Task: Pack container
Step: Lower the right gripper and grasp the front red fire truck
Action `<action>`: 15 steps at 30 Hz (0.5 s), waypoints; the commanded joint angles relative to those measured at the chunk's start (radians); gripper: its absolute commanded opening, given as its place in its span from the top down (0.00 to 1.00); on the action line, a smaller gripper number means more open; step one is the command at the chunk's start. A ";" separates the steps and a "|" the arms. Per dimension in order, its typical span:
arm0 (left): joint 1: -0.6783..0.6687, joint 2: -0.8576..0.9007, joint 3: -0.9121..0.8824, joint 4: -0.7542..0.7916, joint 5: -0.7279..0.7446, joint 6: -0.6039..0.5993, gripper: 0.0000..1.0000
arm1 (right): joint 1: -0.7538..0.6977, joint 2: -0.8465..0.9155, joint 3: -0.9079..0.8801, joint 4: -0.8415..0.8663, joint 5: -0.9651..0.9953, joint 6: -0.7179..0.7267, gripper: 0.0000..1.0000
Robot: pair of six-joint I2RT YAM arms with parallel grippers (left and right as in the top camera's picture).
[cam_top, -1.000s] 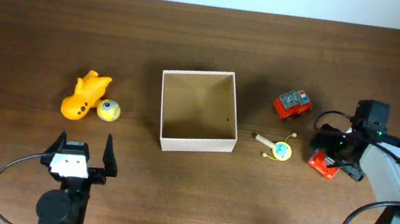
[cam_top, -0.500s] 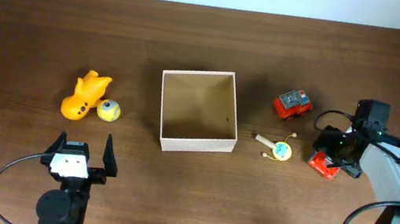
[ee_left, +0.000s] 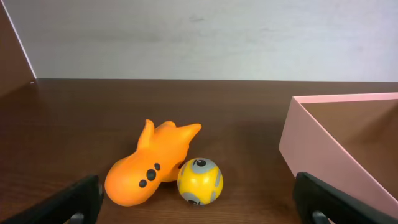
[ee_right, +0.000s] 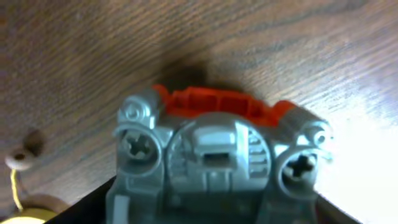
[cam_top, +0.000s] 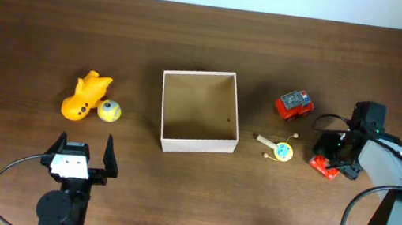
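The container [cam_top: 194, 145], a square white-walled box with a brown inside, stands empty at the table's middle; its wall [ee_left: 323, 162] shows at the right of the left wrist view. A red toy car [cam_top: 326, 169] lies on the table at the far right. My right gripper [cam_top: 331, 158] is down over it. In the right wrist view the car's grey underside [ee_right: 217, 155] fills the space between the dark fingers, which are still closing on it. My left gripper [cam_top: 85, 145] stands open near the front left, holding nothing.
An orange toy fish [cam_top: 85, 96] and a yellow ball [cam_top: 109, 111] lie left of the container, just ahead of the left gripper [ee_left: 199, 214]. A second red car [cam_top: 294, 104] and a small yellow-and-blue toy [cam_top: 281, 150] lie between the container and the right gripper.
The right gripper's fingers have drawn in around the red toy car, and the wrist has shifted slightly. The left arm and the other toys have not moved.
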 commanded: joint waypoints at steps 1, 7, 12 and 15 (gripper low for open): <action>-0.003 -0.008 -0.005 -0.001 0.011 -0.003 0.01 | -0.004 0.016 -0.005 0.002 -0.006 -0.004 0.39; -0.003 -0.008 -0.005 -0.001 0.011 -0.003 0.01 | -0.004 0.016 -0.005 0.001 -0.006 -0.004 0.45; -0.003 -0.008 -0.005 -0.001 0.011 -0.003 0.01 | -0.004 0.016 -0.002 -0.002 -0.011 -0.004 0.45; -0.003 -0.008 -0.005 -0.001 0.011 -0.003 0.01 | -0.004 0.014 0.012 -0.011 -0.017 -0.004 0.46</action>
